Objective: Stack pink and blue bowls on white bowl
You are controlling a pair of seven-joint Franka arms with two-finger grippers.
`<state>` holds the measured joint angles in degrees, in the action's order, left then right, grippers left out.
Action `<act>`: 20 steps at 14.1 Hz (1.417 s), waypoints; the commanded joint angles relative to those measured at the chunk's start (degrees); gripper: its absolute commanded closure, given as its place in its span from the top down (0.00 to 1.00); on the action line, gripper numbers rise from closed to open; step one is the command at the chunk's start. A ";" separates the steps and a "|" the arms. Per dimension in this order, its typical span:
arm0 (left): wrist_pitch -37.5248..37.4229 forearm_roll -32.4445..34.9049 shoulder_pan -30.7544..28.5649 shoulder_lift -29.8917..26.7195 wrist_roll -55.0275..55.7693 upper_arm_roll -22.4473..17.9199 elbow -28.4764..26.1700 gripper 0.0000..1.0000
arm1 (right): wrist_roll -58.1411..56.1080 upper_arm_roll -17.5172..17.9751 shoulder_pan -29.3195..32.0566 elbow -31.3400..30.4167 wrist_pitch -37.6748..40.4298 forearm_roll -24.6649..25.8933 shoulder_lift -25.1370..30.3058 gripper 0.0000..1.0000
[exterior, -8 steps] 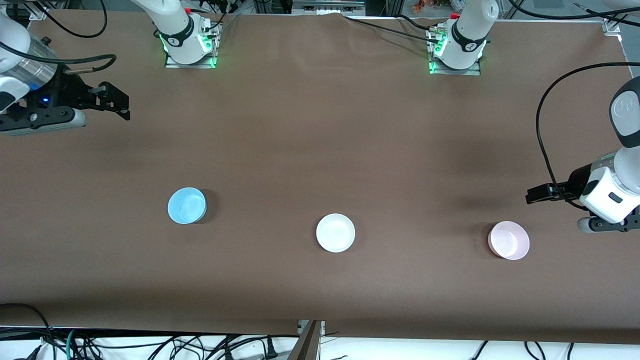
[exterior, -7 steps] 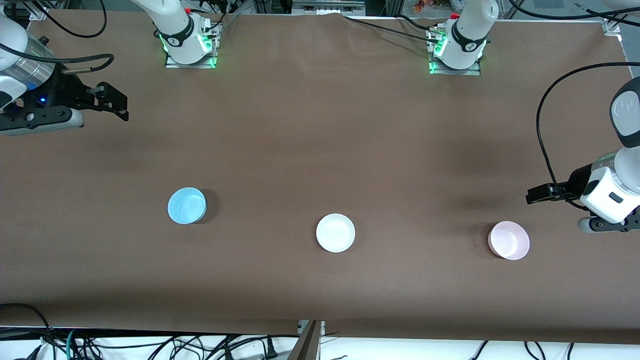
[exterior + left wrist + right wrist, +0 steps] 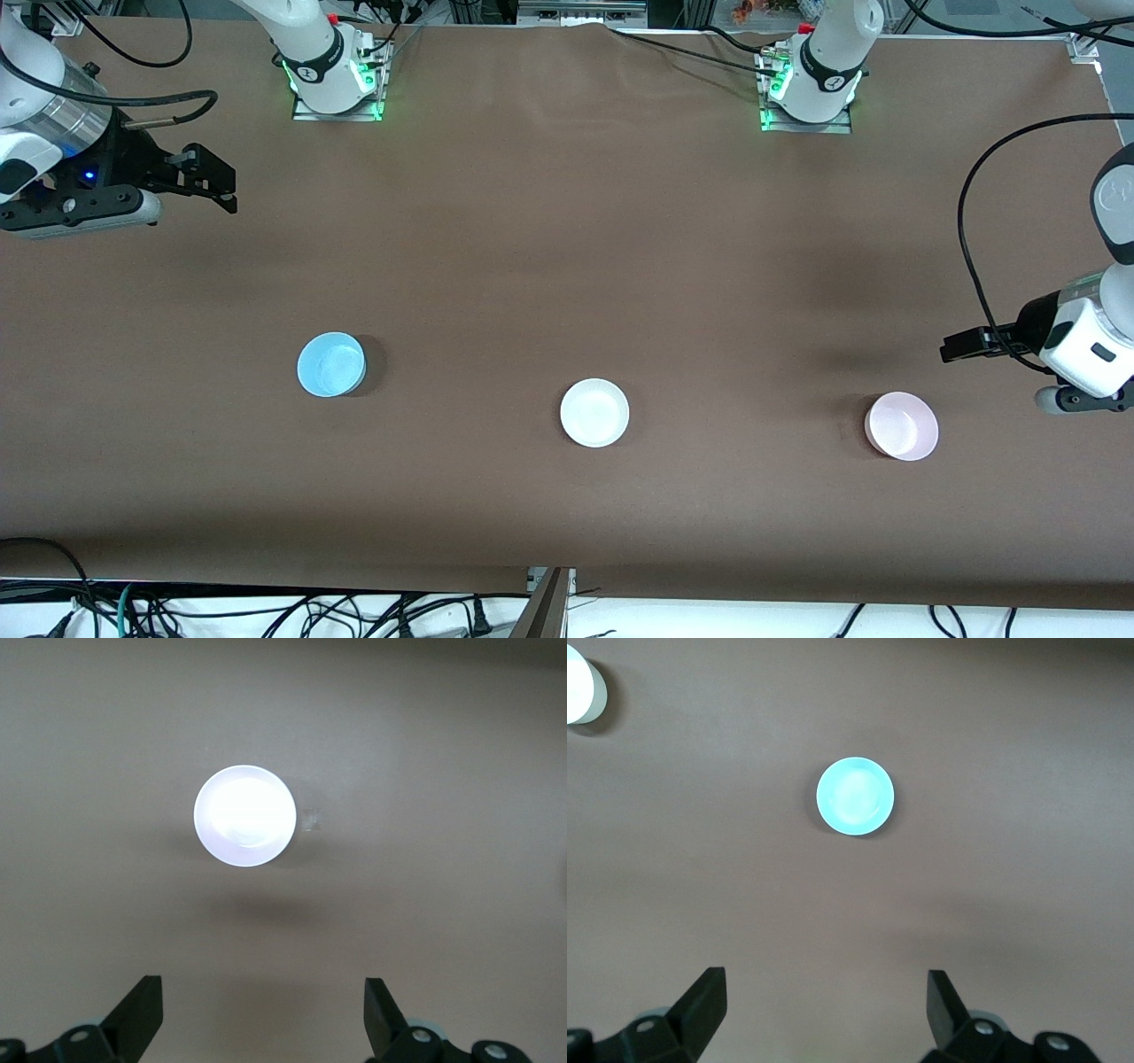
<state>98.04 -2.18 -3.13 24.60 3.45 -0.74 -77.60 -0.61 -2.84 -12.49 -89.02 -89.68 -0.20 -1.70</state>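
The light blue bowl (image 3: 330, 364) sits on the table toward the right arm's end. The white bowl (image 3: 594, 413) sits near the middle. The pale pink bowl (image 3: 902, 426) sits toward the left arm's end. All three stand upright, well apart, and empty. My left gripper (image 3: 950, 346) is open and empty over bare table beside the pink bowl, which shows in the left wrist view (image 3: 244, 815) ahead of that gripper (image 3: 263, 1014). My right gripper (image 3: 229, 190) is open and empty over bare table at the right arm's end. The right wrist view shows that gripper (image 3: 824, 1001), the blue bowl (image 3: 855, 796) and the white bowl (image 3: 583, 691).
The brown table cover (image 3: 567, 248) lies flat under everything. The two arm bases (image 3: 335, 80) (image 3: 808, 89) stand along the table's edge farthest from the front camera. Cables (image 3: 266, 611) hang below the edge nearest that camera. A small pale speck (image 3: 309, 819) lies beside the pink bowl.
The right gripper has shifted slightly toward the table's middle. The left gripper has drifted slightly toward the table's end. The bowls have not moved.
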 commanded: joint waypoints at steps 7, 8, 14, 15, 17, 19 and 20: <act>20.41 2.71 -3.54 15.54 -5.21 -0.05 -0.45 1.00 | 0.17 -0.33 0.01 0.51 0.48 0.64 0.12 1.00; 22.35 2.71 -3.63 17.04 -5.21 -0.05 -0.71 1.00 | 0.17 -0.33 0.01 0.51 0.48 0.63 0.12 1.00; 30.88 2.44 -5.57 21.36 -5.56 0.04 -3.00 1.00 | 0.17 -0.33 0.10 0.69 -0.93 0.46 -0.06 1.00; 31.76 2.44 -5.65 21.80 -5.73 0.04 -3.17 1.00 | 0.17 -0.33 0.19 0.69 -1.02 0.46 -0.06 1.00; 33.61 2.44 -6.09 22.94 -5.73 0.04 -3.26 1.00 | 0.17 -0.41 0.63 0.69 -2.85 0.28 -0.15 1.00; 34.58 2.44 -6.44 23.47 -5.73 0.04 -3.70 1.00 | 0.26 -0.41 0.54 0.69 -3.83 0.28 -0.23 1.00; 34.58 2.44 -6.45 23.39 -5.73 0.04 -3.96 1.00 | 0.17 -0.41 0.54 0.69 -4.27 0.28 -0.41 1.00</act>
<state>131.48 -0.51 -9.16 48.15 -1.42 -0.98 -80.66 -0.61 -3.34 -12.12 -89.03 -93.19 -0.14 -1.74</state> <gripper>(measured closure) 0.000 0.000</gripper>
